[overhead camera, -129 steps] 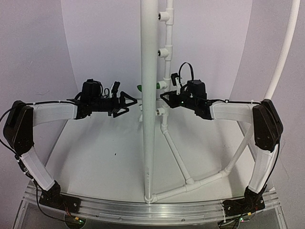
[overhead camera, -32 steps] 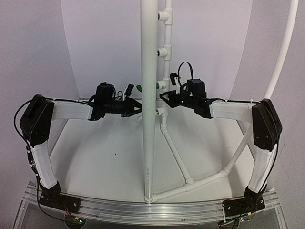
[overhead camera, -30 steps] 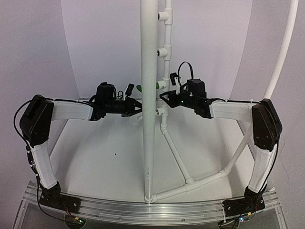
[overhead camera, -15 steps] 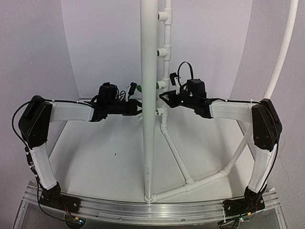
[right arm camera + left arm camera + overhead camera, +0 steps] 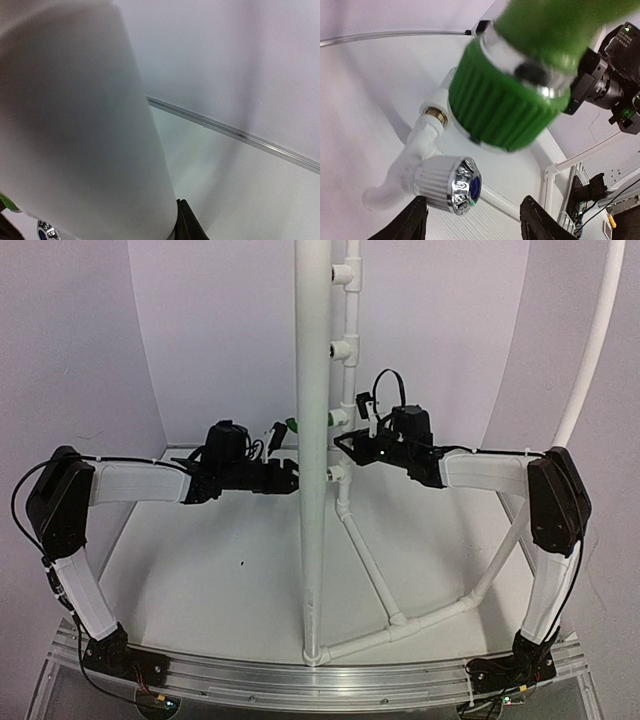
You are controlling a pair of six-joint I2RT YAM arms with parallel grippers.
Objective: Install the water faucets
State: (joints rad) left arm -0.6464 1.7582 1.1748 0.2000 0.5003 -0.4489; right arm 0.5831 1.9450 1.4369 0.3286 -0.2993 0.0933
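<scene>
The green faucet (image 5: 520, 75) fills the top of the left wrist view. Just below it is the white faucet (image 5: 442, 184), with a ribbed knob and a chrome cap with a blue dot. My left gripper (image 5: 477, 226) is open, its fingers on either side just short of the white knob. From above, my left gripper (image 5: 287, 476) is beside the front pipe and the green faucet (image 5: 293, 425) pokes out behind it. My right gripper (image 5: 343, 445) is shut and empty against the thin riser; its tip (image 5: 184, 220) shows beside the pipe.
The thick vertical white pipe (image 5: 313, 440) stands between the two grippers and blocks most of the right wrist view (image 5: 75, 125). The thin riser has open tee outlets (image 5: 345, 348) higher up. A slanted pipe frame (image 5: 375, 575) runs over the white table.
My left arm has reached right and slightly down, bringing its open gripper up to the white faucet by the pipe. My right arm has not moved.
</scene>
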